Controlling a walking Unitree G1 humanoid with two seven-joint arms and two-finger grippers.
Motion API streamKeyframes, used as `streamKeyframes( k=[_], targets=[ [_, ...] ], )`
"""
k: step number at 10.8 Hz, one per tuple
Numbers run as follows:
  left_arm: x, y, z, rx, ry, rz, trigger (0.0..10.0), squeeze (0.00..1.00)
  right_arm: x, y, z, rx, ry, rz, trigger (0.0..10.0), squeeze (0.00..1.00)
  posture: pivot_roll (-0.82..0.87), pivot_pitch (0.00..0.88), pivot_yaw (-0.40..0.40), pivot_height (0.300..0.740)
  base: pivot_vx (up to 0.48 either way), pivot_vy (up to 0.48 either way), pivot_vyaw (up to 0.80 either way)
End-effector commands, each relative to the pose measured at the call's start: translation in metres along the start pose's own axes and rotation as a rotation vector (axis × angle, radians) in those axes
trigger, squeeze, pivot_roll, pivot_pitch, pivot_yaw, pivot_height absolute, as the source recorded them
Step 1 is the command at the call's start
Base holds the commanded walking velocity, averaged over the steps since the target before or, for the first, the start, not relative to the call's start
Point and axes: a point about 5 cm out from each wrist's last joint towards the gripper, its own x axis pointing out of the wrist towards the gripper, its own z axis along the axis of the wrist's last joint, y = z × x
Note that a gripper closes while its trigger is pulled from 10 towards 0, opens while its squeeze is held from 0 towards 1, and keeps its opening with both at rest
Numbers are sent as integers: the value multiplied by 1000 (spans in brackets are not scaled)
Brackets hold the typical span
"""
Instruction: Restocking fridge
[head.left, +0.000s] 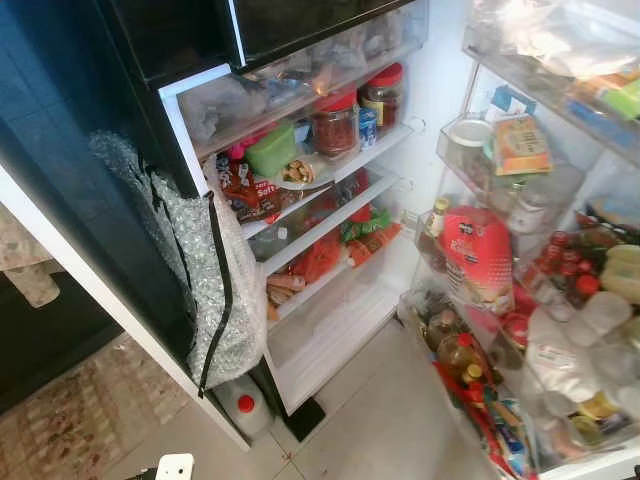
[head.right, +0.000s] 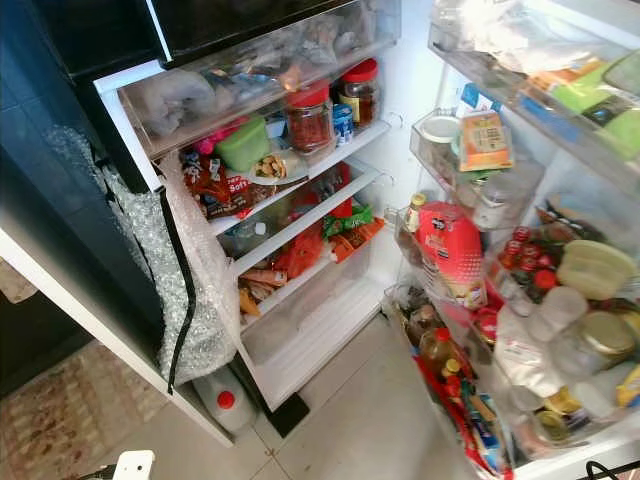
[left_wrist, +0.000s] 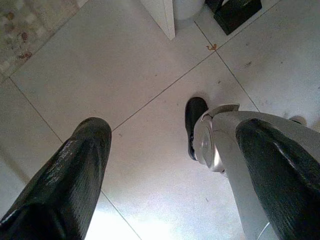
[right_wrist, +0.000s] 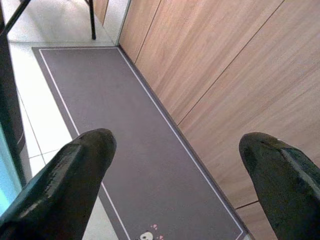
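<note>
The fridge stands open before me. Its inner shelves carry two red-lidded jars, a green box, a plate of nuts and red snack packets. On the right, the door racks are packed with bottles, jars and a red bag. My left gripper hangs open over the tiled floor, above my own foot. My right gripper hangs open above a grey mat beside wooden panelling. Neither holds anything.
A bubble-wrap bag hangs on the fridge's left edge. A white jug with a red cap stands on the floor below it. A patterned rug lies at the lower left. Pale tiles stretch between fridge body and door.
</note>
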Motion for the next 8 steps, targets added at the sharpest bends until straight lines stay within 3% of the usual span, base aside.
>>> streamKeyframes(
  k=[1,4,8],
  targets=[
    [-1,4,-5,13,30,7,10000,0,-2,1,1,2,-19,2,10000,0,-16,39,79,740,0,0,0],
    [-1,5,-4,22,27,5,10000,0,0,1,10,34,-67,-30,10000,0,-19,41,87,740,0,0,0],
    [-1,5,-3,29,25,4,10000,0,0,-7,6,11,-59,-72,10000,0,-17,39,89,740,0,0,0]
  ],
)
